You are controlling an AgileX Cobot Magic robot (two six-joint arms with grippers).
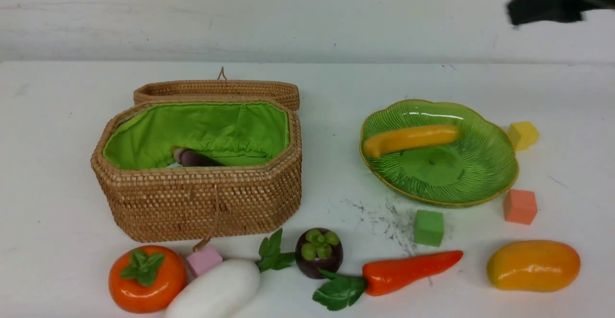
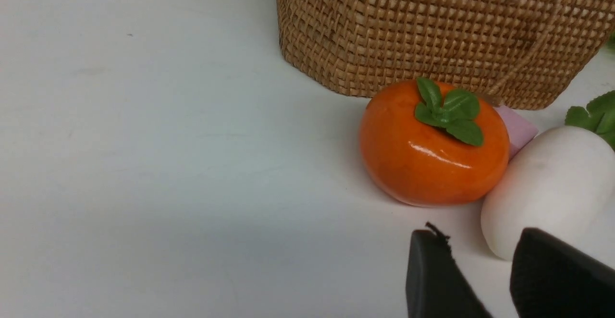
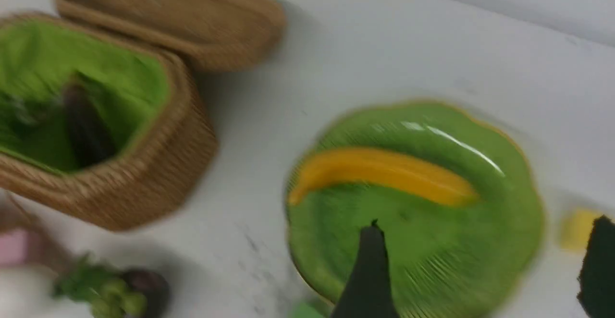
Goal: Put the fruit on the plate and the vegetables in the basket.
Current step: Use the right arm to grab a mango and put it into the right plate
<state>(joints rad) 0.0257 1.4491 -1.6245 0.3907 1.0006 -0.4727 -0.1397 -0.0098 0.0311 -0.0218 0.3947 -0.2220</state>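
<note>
Banana sits on the green plate, eggplant down in the basket. Right gripper is spread wide and empty above the plate. Left gripper is part-open, empty, near the persimmon. Risk: that glossy persimmon touches the radish, so a nudge could roll both. No writing visible.

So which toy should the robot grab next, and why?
Probably the right tool should drop toward the oval orange-yellow mango: its jaws stand open and empty above the ribbed green plate, where the curved yellow banana already lies, and that mango lies on the white table on this arm's side.
</note>
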